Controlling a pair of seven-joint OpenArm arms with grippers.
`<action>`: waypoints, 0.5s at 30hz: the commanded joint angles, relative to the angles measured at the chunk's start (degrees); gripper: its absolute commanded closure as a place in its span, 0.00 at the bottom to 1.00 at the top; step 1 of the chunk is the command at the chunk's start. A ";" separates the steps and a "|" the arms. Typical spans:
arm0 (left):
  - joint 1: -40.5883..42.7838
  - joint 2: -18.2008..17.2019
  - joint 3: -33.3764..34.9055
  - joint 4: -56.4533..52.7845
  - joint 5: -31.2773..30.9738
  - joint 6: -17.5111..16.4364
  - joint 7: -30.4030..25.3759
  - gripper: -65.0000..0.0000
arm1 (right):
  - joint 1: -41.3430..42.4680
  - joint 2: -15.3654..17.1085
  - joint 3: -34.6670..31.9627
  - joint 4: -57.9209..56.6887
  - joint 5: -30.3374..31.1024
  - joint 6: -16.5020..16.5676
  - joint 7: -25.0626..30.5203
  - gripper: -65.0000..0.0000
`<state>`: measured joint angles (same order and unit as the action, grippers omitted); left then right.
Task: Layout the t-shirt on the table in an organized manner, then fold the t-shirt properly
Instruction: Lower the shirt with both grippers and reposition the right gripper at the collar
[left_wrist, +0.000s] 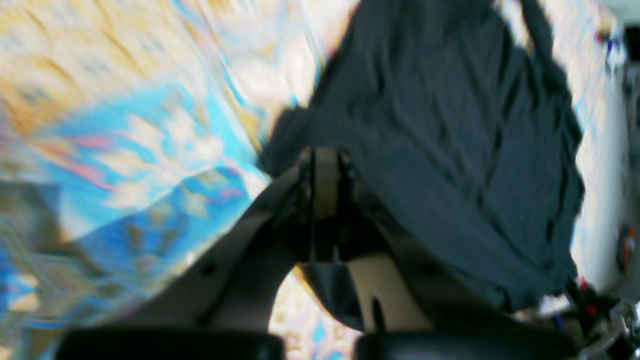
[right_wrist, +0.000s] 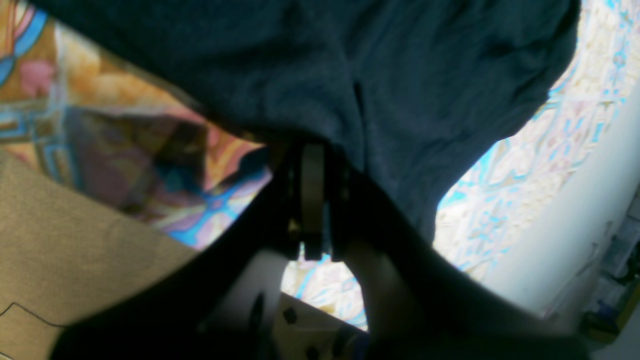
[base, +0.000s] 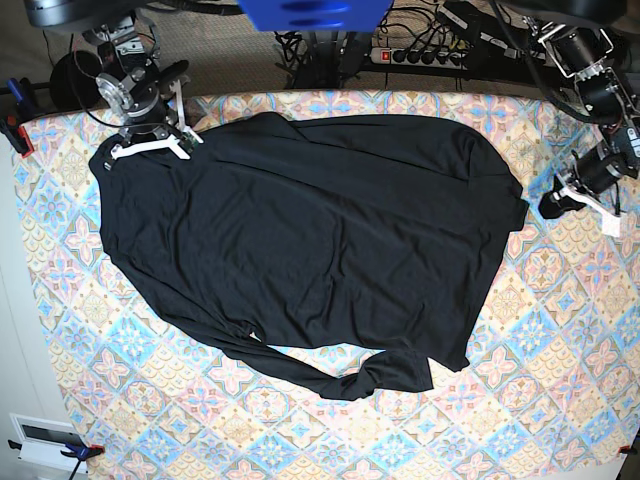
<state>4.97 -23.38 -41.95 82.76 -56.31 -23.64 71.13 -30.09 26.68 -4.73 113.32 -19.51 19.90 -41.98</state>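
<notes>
The black t-shirt (base: 310, 240) lies spread over the tile-patterned table (base: 540, 400), wrinkled, with a bunched fold along its near edge. My right gripper (base: 150, 150) sits at the shirt's far left corner; the right wrist view shows it (right_wrist: 312, 150) shut, with the t-shirt (right_wrist: 350, 60) draped from its tips. At the shirt's right edge, my left gripper (base: 553, 205) is shut. In the blurred left wrist view it (left_wrist: 325, 155) is clear of the t-shirt (left_wrist: 450, 125), which lies on the table (left_wrist: 150, 150).
A power strip with cables (base: 430, 50) lies behind the table's far edge. Clamps hold the cloth at the left edge (base: 12, 130) and near-left corner (base: 75, 452). A white box (base: 40, 435) sits by that corner. A blue part (base: 310, 12) hangs over the far edge.
</notes>
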 joint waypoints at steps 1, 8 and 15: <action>-0.53 -1.46 -0.29 0.97 -1.40 -0.23 -1.02 1.00 | -0.02 0.71 0.64 1.19 -0.40 -0.43 0.26 1.00; -0.44 -1.63 -0.29 0.97 -0.08 -0.23 -0.94 1.00 | -0.99 -2.98 5.57 2.16 -0.40 -0.43 -2.55 0.76; -0.44 -1.46 -0.29 0.97 0.71 -0.23 -0.94 1.00 | -4.33 -6.41 7.24 2.16 0.56 -0.43 -2.90 0.68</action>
<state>5.15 -23.62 -41.91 82.81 -54.96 -23.64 70.94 -34.70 19.64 2.02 114.28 -18.81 20.21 -45.63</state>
